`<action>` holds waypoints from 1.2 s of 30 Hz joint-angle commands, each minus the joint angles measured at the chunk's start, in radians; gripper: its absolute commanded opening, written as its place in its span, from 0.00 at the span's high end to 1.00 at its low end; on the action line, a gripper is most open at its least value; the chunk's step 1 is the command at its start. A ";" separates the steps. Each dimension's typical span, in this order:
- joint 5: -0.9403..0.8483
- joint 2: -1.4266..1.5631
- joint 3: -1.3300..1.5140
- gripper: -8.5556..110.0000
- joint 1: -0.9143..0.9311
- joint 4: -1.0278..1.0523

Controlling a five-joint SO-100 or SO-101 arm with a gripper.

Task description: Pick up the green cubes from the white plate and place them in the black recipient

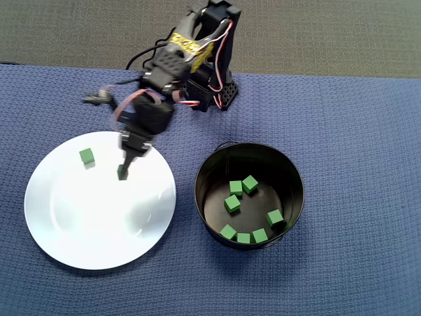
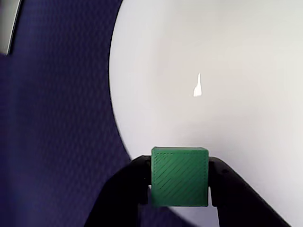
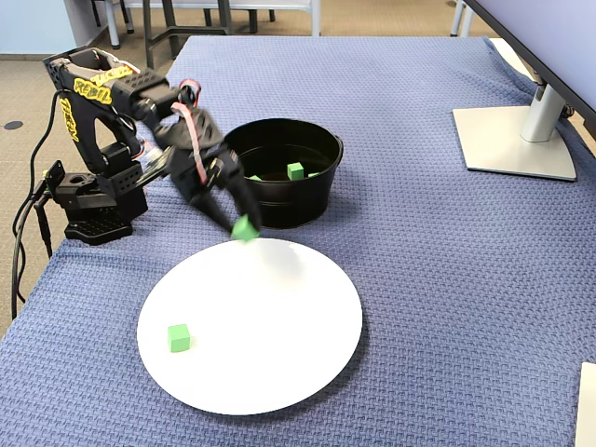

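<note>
Now, claw (image 2: 180, 187) clamped on a green cube (image 2: 180, 176) above the white plate (image 2: 227, 71) rim, beside blue cloth (image 2: 57, 118).

A white plate (image 1: 72, 224) is seen at the left on a blue woven cloth (image 1: 355, 131), with a black recipient (image 1: 293, 178) just beside it to the right. Seven green cubes (image 1: 232, 203) are counted on the recipient's floor. One loose green cube (image 1: 87, 156) lies on the plate's upper left part. The gripper (image 1: 123, 170) is positioned over the plate's upper middle, with a green cube (image 1: 122, 172) glimpsed at its tip. The arm's base (image 1: 214, 89) is mounted at the cloth's far edge.
</note>
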 commanded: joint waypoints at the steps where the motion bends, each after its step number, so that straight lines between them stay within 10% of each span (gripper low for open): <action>1: 0.152 0.150 0.017 0.93 -0.184 0.069; 18: 0.213 0.244 0.227 0.93 -0.704 0.008; 20: 0.184 0.227 0.233 0.78 -0.718 0.012; 29: 0.189 0.242 -0.011 0.65 -0.680 0.275; 36: 0.086 -0.023 -0.347 0.69 -0.278 0.377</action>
